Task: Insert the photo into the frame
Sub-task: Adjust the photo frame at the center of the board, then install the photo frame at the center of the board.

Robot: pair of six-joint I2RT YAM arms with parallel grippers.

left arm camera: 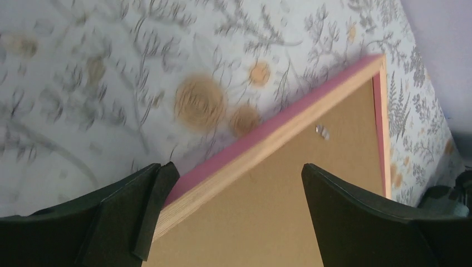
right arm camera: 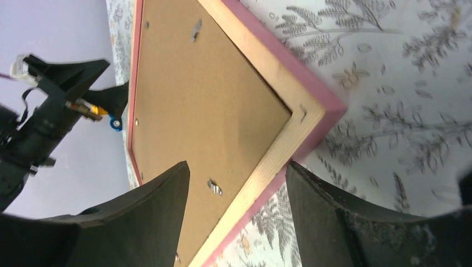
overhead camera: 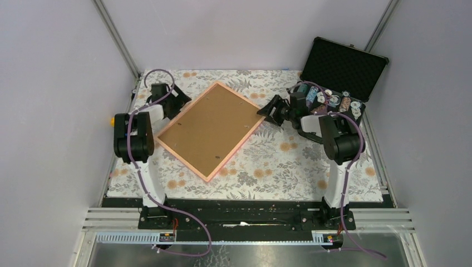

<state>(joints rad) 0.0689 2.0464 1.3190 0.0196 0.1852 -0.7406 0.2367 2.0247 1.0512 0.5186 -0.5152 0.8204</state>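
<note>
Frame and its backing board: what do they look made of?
The frame looks like wood: pale bare grain on its back, matte salmon-pink paint on the outer edge. The backing board seems brown fibreboard, matte and speckled, though cork is possible; small shiny tabs look metal.

A robot test lab is shown, not a home. A table with a flowery cloth (overhead camera: 278, 161) is shut in by plain pale walls (overhead camera: 50, 111) and thin metal posts (overhead camera: 115, 36). At the cloth's near edge, a left arm (overhead camera: 133, 136) and a right arm (overhead camera: 339, 139) are bolted to a metal rail (overhead camera: 389, 218). Purple cables (overhead camera: 160, 70) are strung along them.
</note>
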